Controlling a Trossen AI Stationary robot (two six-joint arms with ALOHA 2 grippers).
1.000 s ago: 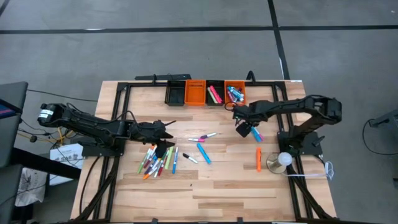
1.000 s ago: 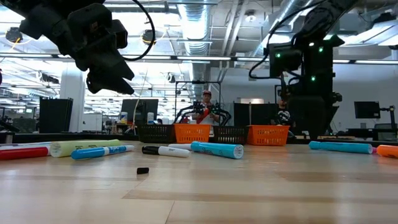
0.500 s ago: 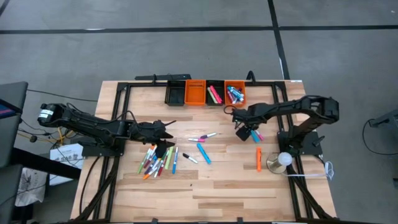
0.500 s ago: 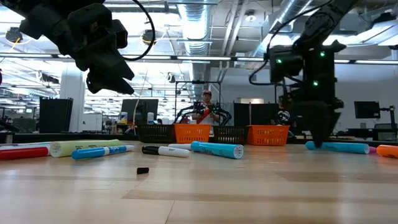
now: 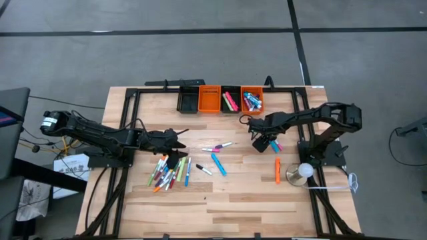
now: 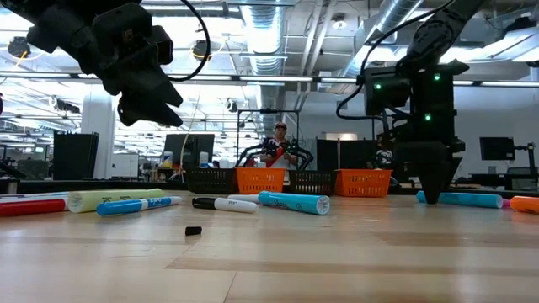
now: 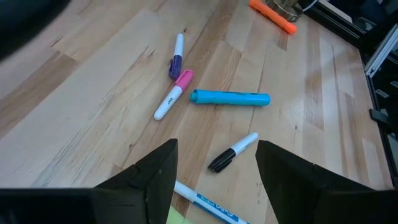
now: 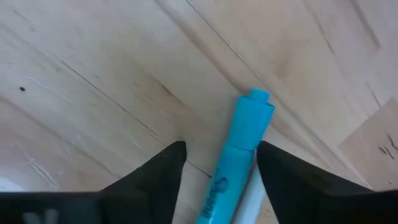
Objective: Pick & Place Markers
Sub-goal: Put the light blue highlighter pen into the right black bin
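The right end effector (image 5: 265, 142) has come down from above the tabletop (image 5: 233, 200) onto a blue marker (image 8: 239, 155) lying near the orange bin (image 5: 252, 100). A second ago it hung clear of the wood; in the low view its fingertips (image 6: 432, 199) now reach the surface at the marker's end. It has also slid slightly away from the bins, as seen from above. Its fingers, spread wider a moment ago, have begun to narrow and now straddle the marker, one on each side.
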